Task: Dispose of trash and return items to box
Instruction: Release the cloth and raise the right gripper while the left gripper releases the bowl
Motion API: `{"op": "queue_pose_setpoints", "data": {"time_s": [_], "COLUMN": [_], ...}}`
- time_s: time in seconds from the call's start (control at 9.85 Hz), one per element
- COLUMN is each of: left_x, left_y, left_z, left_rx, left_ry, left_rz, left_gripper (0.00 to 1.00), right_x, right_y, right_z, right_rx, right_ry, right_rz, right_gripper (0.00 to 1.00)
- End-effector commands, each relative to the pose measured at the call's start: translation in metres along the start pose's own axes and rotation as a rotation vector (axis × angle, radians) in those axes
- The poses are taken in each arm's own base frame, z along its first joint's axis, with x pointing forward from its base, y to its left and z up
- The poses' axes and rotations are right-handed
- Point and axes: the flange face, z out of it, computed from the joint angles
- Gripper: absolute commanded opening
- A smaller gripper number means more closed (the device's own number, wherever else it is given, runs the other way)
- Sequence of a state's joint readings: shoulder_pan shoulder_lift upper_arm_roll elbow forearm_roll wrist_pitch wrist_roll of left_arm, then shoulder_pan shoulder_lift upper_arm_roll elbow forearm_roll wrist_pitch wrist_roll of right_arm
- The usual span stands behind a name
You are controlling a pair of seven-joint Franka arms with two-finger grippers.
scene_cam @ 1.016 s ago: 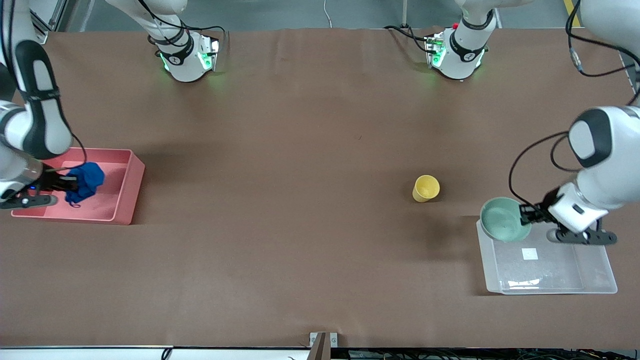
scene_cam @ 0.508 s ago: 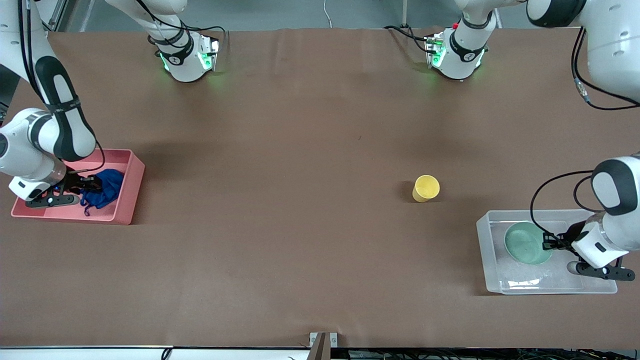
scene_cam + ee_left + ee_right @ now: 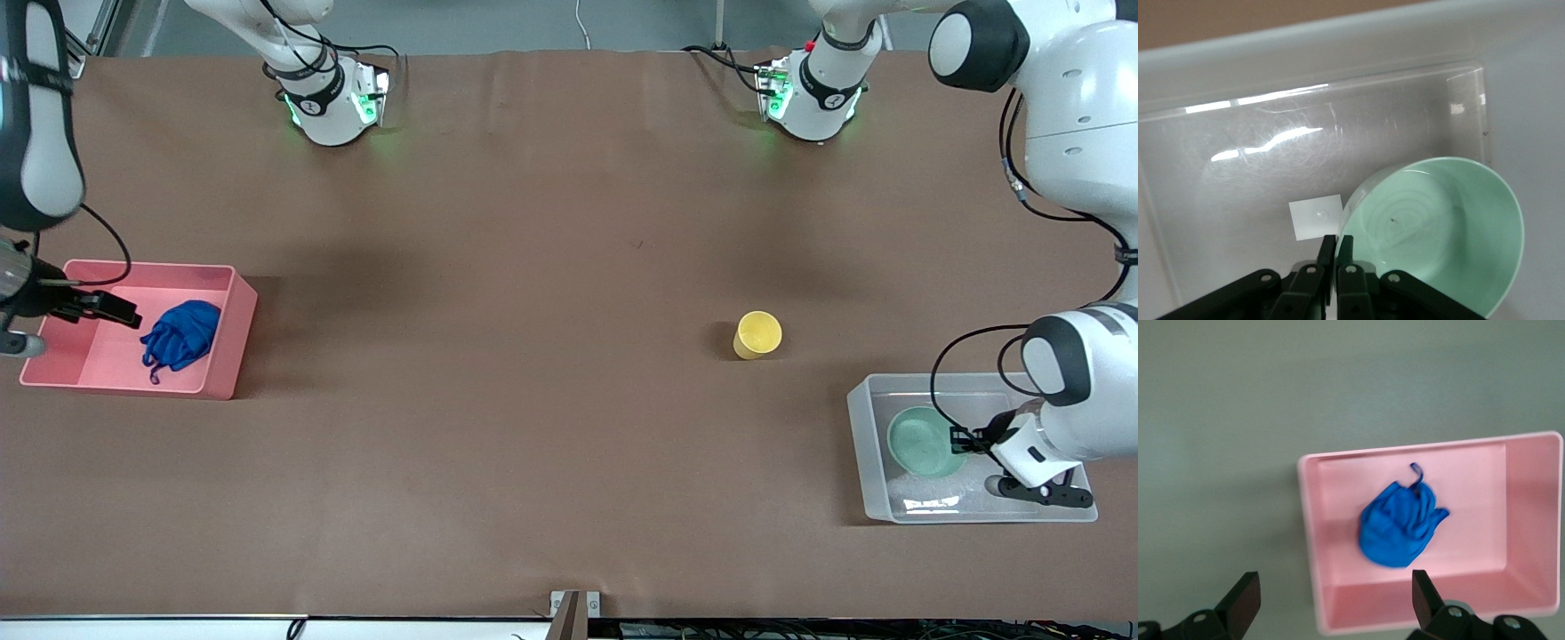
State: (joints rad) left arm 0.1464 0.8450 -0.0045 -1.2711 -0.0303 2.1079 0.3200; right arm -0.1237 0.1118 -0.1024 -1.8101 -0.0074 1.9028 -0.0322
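— Any writing on my screens?

— None I can read. There is a small white label (image 3: 1315, 219) on the bottom of the clear box (image 3: 867, 425), and it looks blank to me.

— Where is the bowl against my left fingers?

— The mint-green bowl (image 3: 925, 442) is down inside the box, at the left arm's end of the worktop (image 3: 533, 267). The left gripper (image 3: 962, 438) is in the box too, its fingers (image 3: 1327, 252) pressed together on the bowl's rim, one inside and one outside.

— And the right side?

— The right gripper (image 3: 120, 312) hangs over the pink bin (image 3: 233, 342), fingers (image 3: 1245, 599) spread wide apart with nothing between them. The blue wad (image 3: 180, 334) lies loose in the bin, well below those fingers and clear of them.

— The cup?

— The yellow cup (image 3: 757, 335) stands alone on the worktop, near the box but outside it, well apart from both grippers.
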Motion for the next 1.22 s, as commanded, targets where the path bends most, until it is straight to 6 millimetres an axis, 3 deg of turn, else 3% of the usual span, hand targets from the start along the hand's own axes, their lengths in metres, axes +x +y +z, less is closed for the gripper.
{"op": "queue_pose_setpoints", "data": {"time_s": [0.0, 0.2, 0.41, 0.51, 0.61, 0.71, 0.91, 1.12], "left_x": [-0.001, -0.001, 0.002, 0.002, -0.001, -0.005, -0.029, -0.063], "left_y": [-0.002, -0.003, -0.003, 0.004, 0.017, 0.041, 0.084, 0.134], "left_z": [0.028, 0.025, 0.002, -0.031, -0.068, -0.1, -0.147, -0.16], "left_rx": [0.007, 0.009, 0.017, 0.017, 0.015, 0.0, -0.015, -0.034], "left_ry": [-0.026, -0.017, 0.006, 0.026, 0.032, 0.006, -0.003, -0.026], "left_rz": [-0.003, -0.005, -0.006, -0.016, -0.027, -0.032, -0.019, -0.005], "left_gripper": [0.12, 0.35, 0.66, 0.71, 0.75, 0.75, 0.76, 0.76], "right_x": [-0.01, -0.034, -0.051, -0.056, -0.059, -0.061, -0.057, -0.056], "right_y": [-0.023, -0.026, -0.03, -0.039, -0.037, -0.032, -0.035, -0.036], "right_z": [-0.074, -0.116, -0.153, -0.164, -0.187, -0.198, -0.173, -0.172], "right_rx": [0.022, 0.031, 0.06, 0.058, 0.044, 0.029, 0.027, 0.028], "right_ry": [0.009, 0.006, 0.006, -0.014, 0.006, 0.007, -0.038, -0.015], "right_rz": [0.062, 0.055, 0.07, 0.047, 0.041, 0.041, 0.004, -0.011], "right_gripper": [1.0, 1.0, 1.0, 1.0, 1.0, 1.0, 1.0, 1.0]}}
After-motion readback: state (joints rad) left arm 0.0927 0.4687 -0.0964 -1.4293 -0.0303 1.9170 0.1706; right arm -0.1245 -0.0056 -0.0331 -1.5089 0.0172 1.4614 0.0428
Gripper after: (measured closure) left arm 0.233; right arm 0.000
